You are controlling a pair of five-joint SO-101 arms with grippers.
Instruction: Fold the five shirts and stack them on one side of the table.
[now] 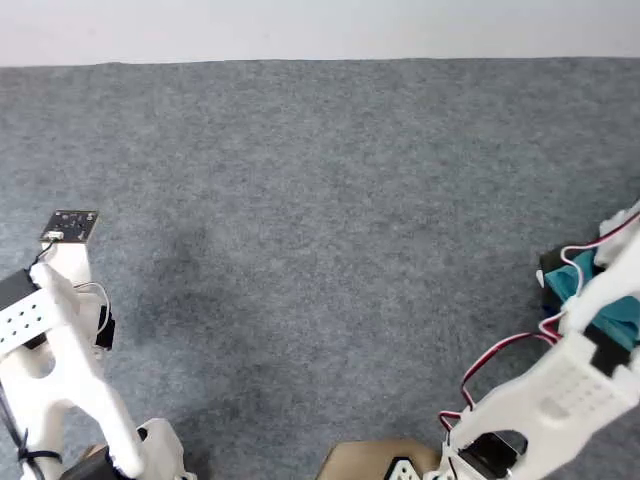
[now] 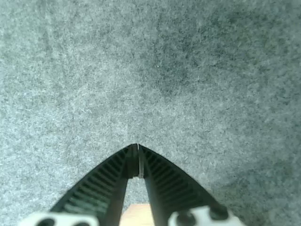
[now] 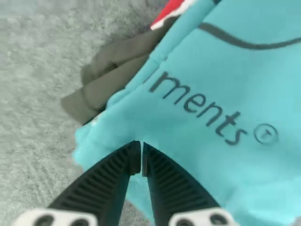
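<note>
A teal shirt (image 3: 221,84) with dark print tops a pile at the table's right edge (image 1: 612,322). Under it lie an olive-brown shirt (image 3: 110,77) and a bit of red cloth (image 3: 168,12). My right gripper (image 3: 141,147) hangs shut just over the teal shirt's near edge, and no cloth shows between its fingers. The right arm (image 1: 560,385) covers much of the pile in the high view. My left gripper (image 2: 138,151) is shut over bare grey mat with nothing in it. The left arm (image 1: 55,330) stands at the table's left side.
Grey felt mat (image 1: 330,220) covers the whole table, with wide open room across the middle and back. A white wall runs along the far edge. A brown cardboard piece (image 1: 375,458) sits at the front edge between the arms' bases.
</note>
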